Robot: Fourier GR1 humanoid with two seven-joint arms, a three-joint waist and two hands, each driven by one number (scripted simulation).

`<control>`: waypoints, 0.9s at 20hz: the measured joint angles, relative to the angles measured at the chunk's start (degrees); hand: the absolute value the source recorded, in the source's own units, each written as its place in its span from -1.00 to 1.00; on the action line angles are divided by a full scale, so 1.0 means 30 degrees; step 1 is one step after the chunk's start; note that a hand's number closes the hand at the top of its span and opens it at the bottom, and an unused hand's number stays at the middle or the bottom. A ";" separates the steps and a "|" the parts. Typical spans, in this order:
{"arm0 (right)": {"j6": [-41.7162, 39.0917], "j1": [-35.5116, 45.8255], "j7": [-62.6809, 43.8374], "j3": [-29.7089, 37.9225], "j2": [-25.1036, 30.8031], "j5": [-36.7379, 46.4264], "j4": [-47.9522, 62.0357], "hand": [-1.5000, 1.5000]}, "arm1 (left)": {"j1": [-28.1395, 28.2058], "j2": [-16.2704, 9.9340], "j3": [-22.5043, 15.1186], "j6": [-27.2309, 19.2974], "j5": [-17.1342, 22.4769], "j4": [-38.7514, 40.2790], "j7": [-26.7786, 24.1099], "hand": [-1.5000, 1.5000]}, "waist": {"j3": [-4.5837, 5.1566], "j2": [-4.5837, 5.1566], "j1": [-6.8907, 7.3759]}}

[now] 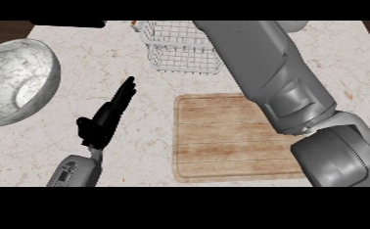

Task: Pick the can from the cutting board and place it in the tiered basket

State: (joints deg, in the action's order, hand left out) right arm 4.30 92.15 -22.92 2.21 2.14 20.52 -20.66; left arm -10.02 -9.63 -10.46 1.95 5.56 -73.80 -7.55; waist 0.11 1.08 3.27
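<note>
Counter: pale marble counter top (130, 52) with faint tan veins, smooth and hard, filling the view from near edge to far edge.
Board: light wooden cutting board (217, 140), rectangular with rounded corners and visible grain, lying flat at near centre-right; its bare face shows no can.
Basket: white wire tiered basket (180, 47), open mesh, standing at far centre just beyond the board; part of it is hidden behind the right forearm.
Bowl: speckled grey stone-look bowl (22, 83), round and deep, at the far left edge, well apart from the board.
Can: not visible anywhere; it may be hidden under or beyond the right forearm, near the basket, but that cannot be confirmed.
Right arm: big grey right forearm (271, 76) runs from the near right corner diagonally toward the basket; its hand lies out of sight, so what it is doing cannot be told.
Left hand: black left hand (108, 115) rests over the counter left of the board, fingers straight and relaxed, pointing far, holding nothing.
Handling, as judgement: a can should be stiff, light to moderate in weight, with a smooth, somewhat slippery wall; best taken round its middle, kept upright, and lowered through the open top of the basket so it clears the wire rim.
</note>
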 measured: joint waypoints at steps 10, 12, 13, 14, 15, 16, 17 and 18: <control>0.0243 0.0535 -0.2314 0.3389 -0.0431 -0.3220 0.1771 -1.00 | 0.0157 -0.0229 0.0206 0.0271 0.0027 -0.0391 0.0294 0.00 | -0.0025 -0.0071 -0.0063; 0.0677 0.0626 -0.2261 0.3783 -0.0356 -0.3517 0.1703 -1.00 | 0.0293 -0.0043 0.0121 0.0070 -0.0103 -0.0563 0.0364 0.00 | -0.0027 -0.0094 -0.0136; 0.1088 0.0580 -0.2096 0.3913 -0.0319 -0.3569 0.1662 -1.00 | 0.0314 -0.0060 0.0166 0.0056 -0.0130 -0.0594 0.0312 0.00 | -0.0022 -0.0093 -0.0157; 0.1624 0.0482 -0.1826 0.3945 -0.0294 -0.3511 0.1591 -1.00 | 0.0343 -0.0180 0.0265 0.0133 -0.0103 -0.0640 0.0289 0.00 | -0.0019 -0.0094 -0.0180; 0.2125 0.0430 -0.1680 0.3916 -0.0122 -0.3380 0.1522 -1.00 | 0.0464 -0.0202 0.0273 0.0144 -0.0100 -0.0727 0.0327 0.00 | -0.0016 -0.0108 -0.0219; 0.2658 0.0262 -0.1438 0.3855 0.0103 -0.3206 0.1433 -1.00 | 0.0506 -0.0186 0.0287 0.0115 -0.0109 -0.0754 0.0365 0.00 | -0.0015 -0.0125 -0.0291; 0.3252 0.0194 -0.1301 0.3734 0.0412 -0.2940 0.1413 -1.00 | 0.0459 -0.0208 0.0317 0.0132 -0.0100 -0.0783 0.0438 0.00 | -0.0013 -0.0121 -0.0329; 0.3981 0.0281 -0.1387 0.3614 0.0703 -0.2660 0.1402 -1.00 | 0.0451 -0.0079 0.0268 0.0019 -0.0164 -0.0740 0.0458 0.00 | -0.0012 -0.0126 -0.0383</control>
State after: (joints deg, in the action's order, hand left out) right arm 16.24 92.99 -27.08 13.05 4.25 12.54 -16.46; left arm -8.67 -9.87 -9.65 2.01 5.07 -76.02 -6.17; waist 0.08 0.71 2.12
